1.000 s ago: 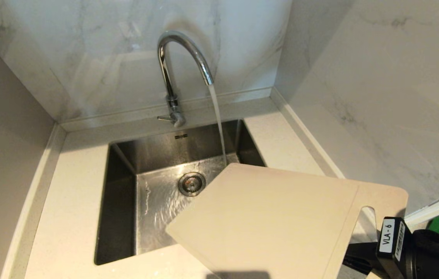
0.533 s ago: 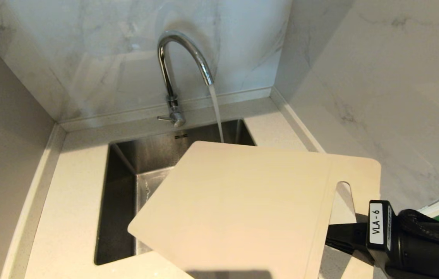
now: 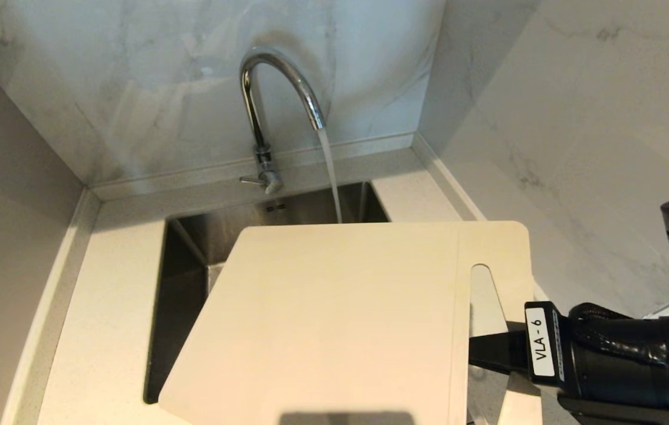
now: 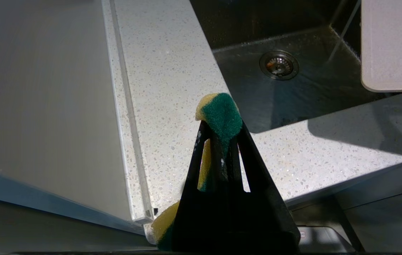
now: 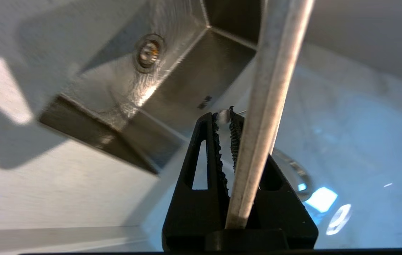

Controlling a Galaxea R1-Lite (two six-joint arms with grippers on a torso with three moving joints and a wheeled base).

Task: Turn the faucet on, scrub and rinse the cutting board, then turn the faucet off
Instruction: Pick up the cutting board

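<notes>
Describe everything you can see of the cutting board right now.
The cutting board is a thin, flat, off-white plastic rectangle with rounded corners and an elongated handle cutout near its right end. The right gripper is shut on that handle end, holding the board steeply tilted over the sink. The faucet's running stream drops behind its far edge.

My head camera looks forward and down on the sink (image 3: 193,248) from above. My left wrist camera sits low over the bench (image 4: 172,71), facing the basin. My right wrist camera peers close along my fingers (image 5: 204,141). All three share the sink.
</notes>
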